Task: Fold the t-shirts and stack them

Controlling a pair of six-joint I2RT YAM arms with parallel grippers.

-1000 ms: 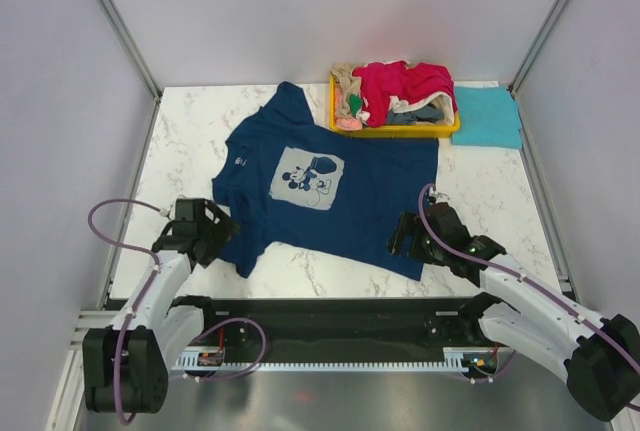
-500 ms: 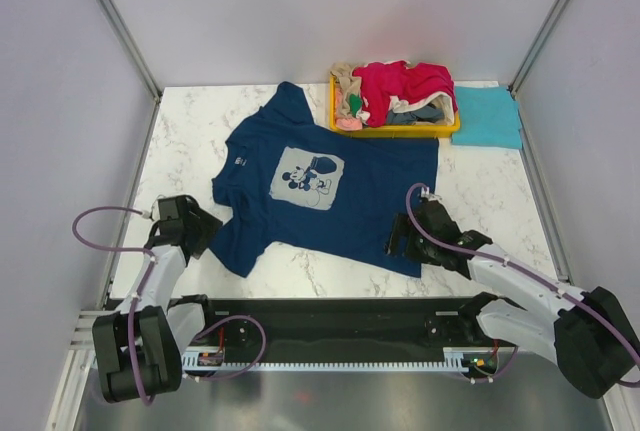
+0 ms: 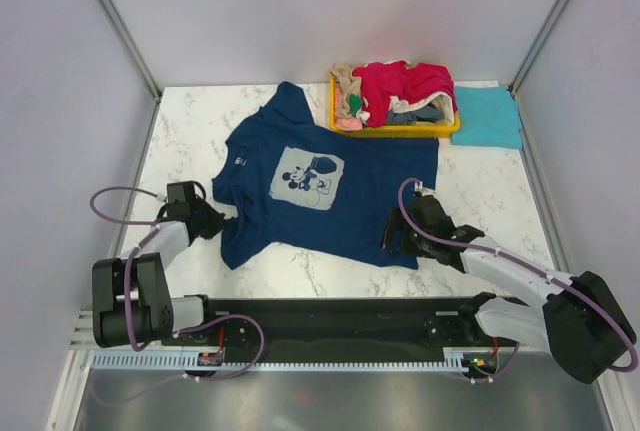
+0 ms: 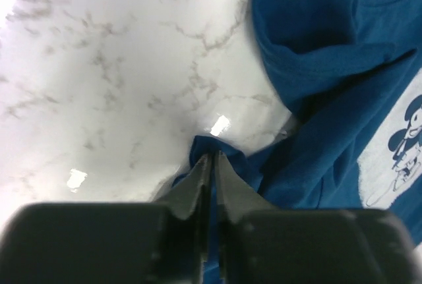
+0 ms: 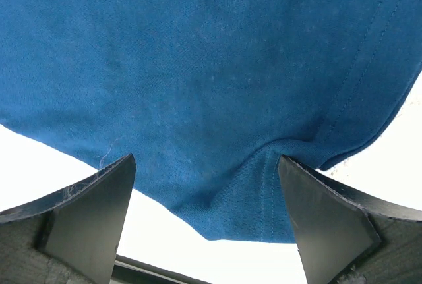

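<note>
One navy t-shirt (image 3: 330, 186) spread flat mid-frame on the marble tabletop (image 3: 190, 131); left pincer (image 4: 211, 159) clenched on its cloth edge, lower left; right pincer (image 5: 206, 165) gaping at its hem, lower right.

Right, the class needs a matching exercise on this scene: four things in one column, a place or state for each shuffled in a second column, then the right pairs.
Column one:
1. navy t-shirt
2. yellow tray
3. left gripper
4. right gripper

Column two:
A. open, one finger on either side of a hem
B. at the far edge of the table, heaped with crumpled clothes
C. spread out mid-table, print up
D. closed on a fold of blue cloth

Pairs: 1-C, 2-B, 3-D, 4-A.
</note>
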